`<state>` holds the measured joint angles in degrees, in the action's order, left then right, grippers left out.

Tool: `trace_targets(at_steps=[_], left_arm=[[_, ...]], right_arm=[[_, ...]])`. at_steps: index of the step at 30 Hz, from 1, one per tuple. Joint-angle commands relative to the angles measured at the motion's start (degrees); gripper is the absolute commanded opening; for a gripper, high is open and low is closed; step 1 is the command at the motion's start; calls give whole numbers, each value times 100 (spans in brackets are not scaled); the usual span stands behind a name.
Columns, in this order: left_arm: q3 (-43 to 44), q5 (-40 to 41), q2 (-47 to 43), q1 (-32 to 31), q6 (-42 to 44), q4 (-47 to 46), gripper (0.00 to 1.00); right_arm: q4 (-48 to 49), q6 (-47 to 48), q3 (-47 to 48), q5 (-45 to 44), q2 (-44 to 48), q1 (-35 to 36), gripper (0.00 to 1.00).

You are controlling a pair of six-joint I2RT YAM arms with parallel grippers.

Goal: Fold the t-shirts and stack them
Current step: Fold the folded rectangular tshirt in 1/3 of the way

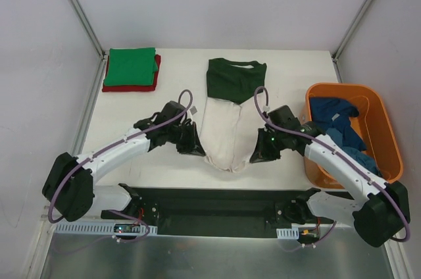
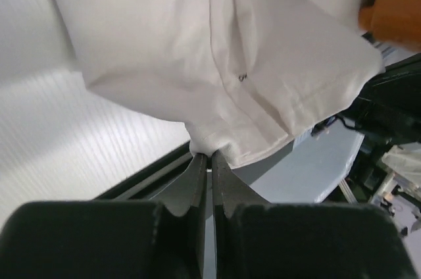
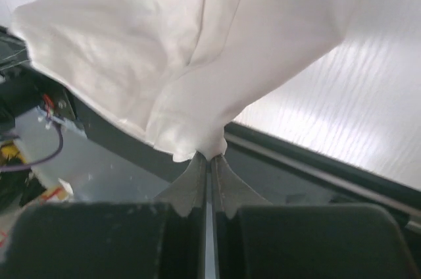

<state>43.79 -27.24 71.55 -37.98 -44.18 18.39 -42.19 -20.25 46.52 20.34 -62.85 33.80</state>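
left jaws clamp one hem corner of the white t-shirt, right jaws the other. both corners hang above the table.

The top camera looks steeply down from high behind the near edge of the tabletop, far enough off to take in all of it. The wrist cameras sit just behind the left gripper and the right gripper, each looking forward along it at very close range. All three views share the near hem of the white t-shirt
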Motion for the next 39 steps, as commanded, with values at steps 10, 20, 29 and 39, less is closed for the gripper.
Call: trace_targets(at_steps=[10, 20, 29, 39], left_arm=[[2616, 703, 1781, 835, 867, 33, 0], [4039, 334, 3110, 1293, 1149, 33, 0], [4779, 264, 3936, 1512, 1395, 33, 0], [5438, -52, 4867, 1758, 1675, 33, 0]], right_arm=[[220, 996, 1605, -1041, -1114, -1278, 1], [563, 1243, 2853, -830, -2502, -1807, 1], [677, 1348, 3415, -663, -3320, -2088, 1], [730, 1383, 3978, -399, -4217, -2308, 1]])
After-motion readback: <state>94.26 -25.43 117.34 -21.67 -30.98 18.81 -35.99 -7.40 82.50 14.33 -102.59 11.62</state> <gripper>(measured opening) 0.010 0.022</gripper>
